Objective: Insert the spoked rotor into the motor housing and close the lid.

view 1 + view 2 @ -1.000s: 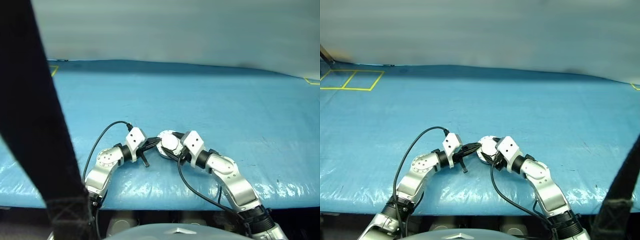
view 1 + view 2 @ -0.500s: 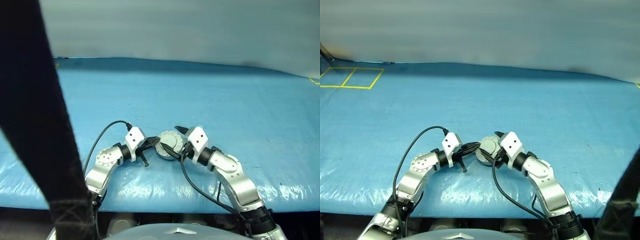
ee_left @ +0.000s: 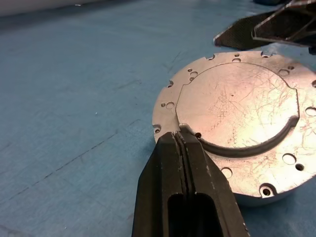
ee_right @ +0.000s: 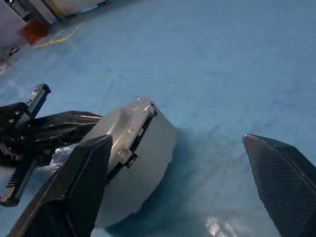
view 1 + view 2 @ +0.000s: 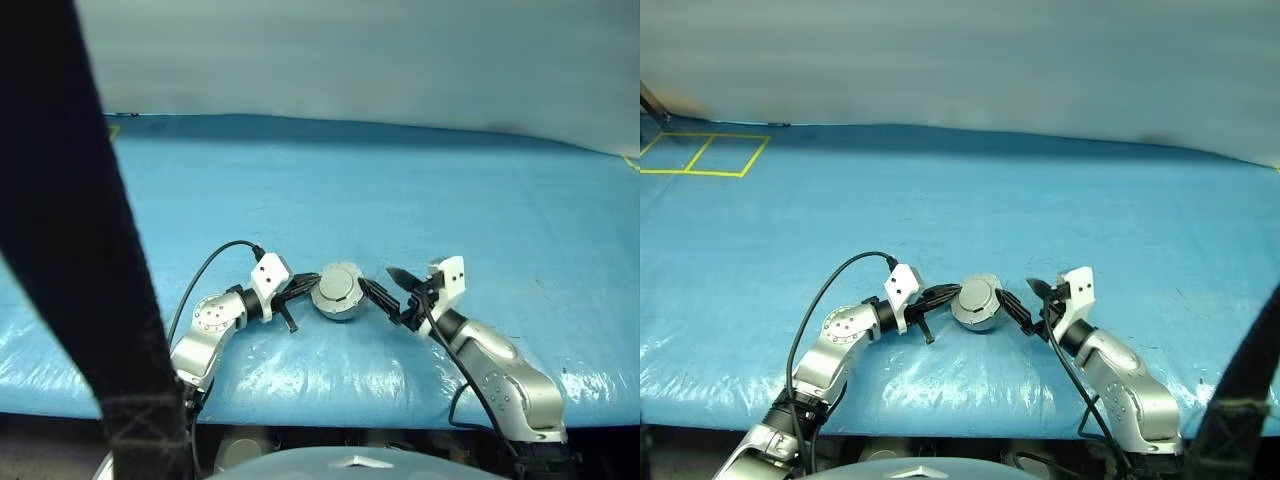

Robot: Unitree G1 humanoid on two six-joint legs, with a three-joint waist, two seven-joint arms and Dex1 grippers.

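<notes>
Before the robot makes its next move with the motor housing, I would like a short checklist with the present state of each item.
1. Lid down on the motor housing: ok, plain outer face up, though a thin seam shows at the hinge side.
2. Spoked rotor inside: cannot tell, the lid covers it.
3. Left gripper fingers shut, tips at the lid's rim: ok.
4. Right gripper open and apart from the housing: ok.
5. Housing resting flat on the blue table cover: ok.
</notes>
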